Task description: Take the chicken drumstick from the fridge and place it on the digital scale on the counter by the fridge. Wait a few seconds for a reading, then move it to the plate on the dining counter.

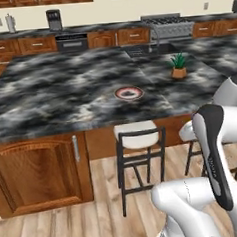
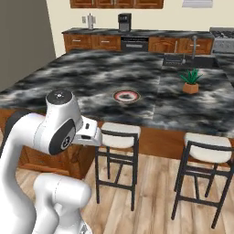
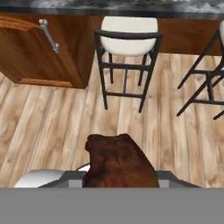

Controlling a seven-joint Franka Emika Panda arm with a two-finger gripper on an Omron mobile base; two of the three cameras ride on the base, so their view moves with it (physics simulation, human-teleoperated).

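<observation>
- white arm (image 2: 27, 151) of smooth, glossy, rounded segments
- dark grey band along one link (image 1: 213, 149)
- white round joint cap (image 2: 64, 137), grey disc on the side

Open dining counter (image 1: 48, 95) around plate (image 1: 129, 93); potted plant (image 1: 178, 66) well aside

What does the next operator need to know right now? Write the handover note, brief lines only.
Gripper: shut on the chicken drumstick, held low over the wood floor in front of the stools.
Plate: on the dining counter, near its front edge above the leftmost stool, nothing on it.
Done: drumstick is in hand and the base faces the dining counter.
Left: lift the drumstick over the counter edge, set it on the plate, release.
</observation>
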